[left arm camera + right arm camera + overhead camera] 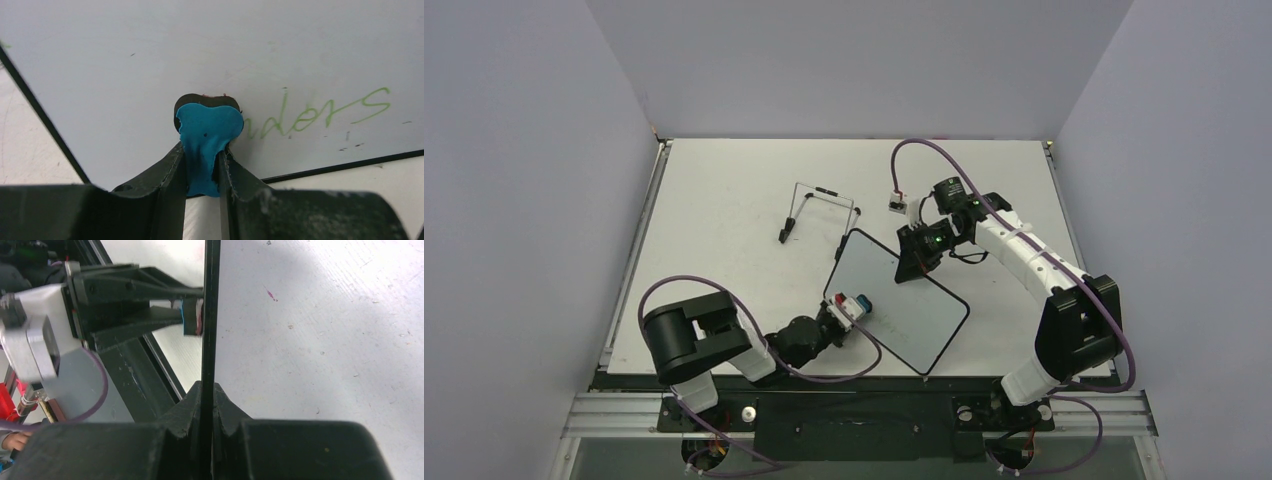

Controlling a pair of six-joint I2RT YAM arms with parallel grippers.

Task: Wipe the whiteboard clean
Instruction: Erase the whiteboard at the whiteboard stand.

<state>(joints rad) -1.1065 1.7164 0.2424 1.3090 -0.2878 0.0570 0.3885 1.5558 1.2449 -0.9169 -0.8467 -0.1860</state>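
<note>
The whiteboard point(904, 305) with its thin black frame lies tilted near the table's middle; my right gripper point(914, 258) is shut on its far edge, seen edge-on in the right wrist view point(210, 315). My left gripper point(849, 310) is shut on the small blue eraser point(207, 140), whose tip presses on the board point(150, 60). Faint green handwriting point(325, 112) lies just right of the eraser. The eraser also shows in the top view point(862, 303) and in the right wrist view point(191, 317).
A thin black wire stand point(816, 210) lies on the table behind the board. Grey walls enclose the table on the left, back and right. The metal rail point(854, 410) runs along the near edge.
</note>
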